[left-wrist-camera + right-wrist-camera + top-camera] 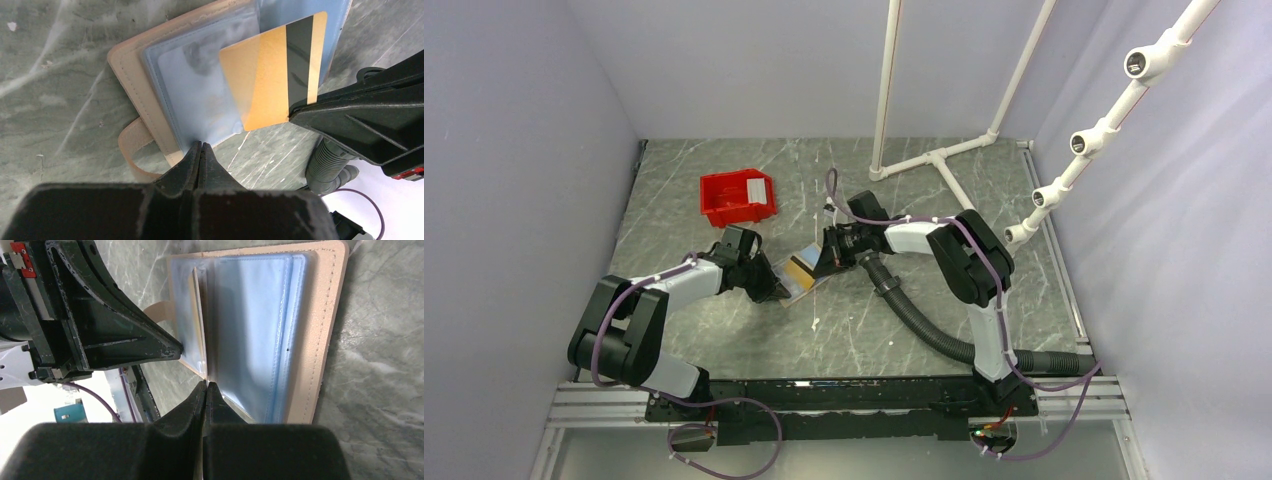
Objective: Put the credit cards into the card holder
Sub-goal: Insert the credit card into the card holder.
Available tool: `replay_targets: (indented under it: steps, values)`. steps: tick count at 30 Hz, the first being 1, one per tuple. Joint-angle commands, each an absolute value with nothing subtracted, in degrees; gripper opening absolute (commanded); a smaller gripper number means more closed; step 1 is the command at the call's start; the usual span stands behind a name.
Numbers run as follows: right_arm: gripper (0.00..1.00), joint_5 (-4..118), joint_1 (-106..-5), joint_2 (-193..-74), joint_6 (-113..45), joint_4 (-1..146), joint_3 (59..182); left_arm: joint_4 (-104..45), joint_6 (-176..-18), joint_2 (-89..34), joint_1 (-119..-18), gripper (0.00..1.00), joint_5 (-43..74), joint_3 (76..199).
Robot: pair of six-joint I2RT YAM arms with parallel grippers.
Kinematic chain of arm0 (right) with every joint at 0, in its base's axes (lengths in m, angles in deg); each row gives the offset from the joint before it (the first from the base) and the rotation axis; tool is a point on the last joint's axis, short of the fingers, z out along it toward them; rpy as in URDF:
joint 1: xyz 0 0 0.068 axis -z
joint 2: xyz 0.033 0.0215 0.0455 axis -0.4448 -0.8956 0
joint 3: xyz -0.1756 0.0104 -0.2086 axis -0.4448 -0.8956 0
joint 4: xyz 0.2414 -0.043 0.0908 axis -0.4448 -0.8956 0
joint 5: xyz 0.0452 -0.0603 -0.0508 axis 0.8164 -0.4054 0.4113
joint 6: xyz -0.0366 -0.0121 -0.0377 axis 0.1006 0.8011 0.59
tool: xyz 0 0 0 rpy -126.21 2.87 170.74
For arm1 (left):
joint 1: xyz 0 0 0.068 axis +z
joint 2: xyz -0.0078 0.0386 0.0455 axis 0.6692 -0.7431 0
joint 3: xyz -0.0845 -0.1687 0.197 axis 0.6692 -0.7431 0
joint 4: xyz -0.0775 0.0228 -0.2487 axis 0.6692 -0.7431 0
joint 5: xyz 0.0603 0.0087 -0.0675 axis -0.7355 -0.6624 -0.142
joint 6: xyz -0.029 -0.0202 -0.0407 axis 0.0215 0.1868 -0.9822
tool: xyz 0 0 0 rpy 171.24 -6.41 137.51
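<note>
Gold card (272, 70) is pinched by the closed right gripper (206, 386), half inside the holder (132, 75) (long axis lying across the sleeve); the holder's near edge is clamped by the left gripper (200, 146), directly opposite.

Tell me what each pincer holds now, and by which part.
The right pincer grips the gold card by the corner beside its black stripe. The left pincer seems to pinch the card holder by a clear sleeve's edge.
</note>
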State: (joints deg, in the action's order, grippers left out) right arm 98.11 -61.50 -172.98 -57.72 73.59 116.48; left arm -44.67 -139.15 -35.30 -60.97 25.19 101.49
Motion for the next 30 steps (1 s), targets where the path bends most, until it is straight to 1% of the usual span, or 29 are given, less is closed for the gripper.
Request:
replay_targets:
  steps: [1, 13, 30]
  values:
    - [0.00, 96.1, -62.4, -173.4, -56.9, 75.6, 118.3, -47.1, -137.6, -35.0, -61.2, 0.00, 22.1, 100.3]
    - [0.00, 95.7, -61.6, -173.8, -56.8, 75.6, 118.8, -50.0, -135.9, -33.6, -61.1, 0.00, 21.1, 101.9]
    - [0.00, 95.9, -61.0, -175.6, -59.7, 80.3, 118.7, -48.1, -136.2, -34.3, -61.1, 0.00, 21.5, 100.7]
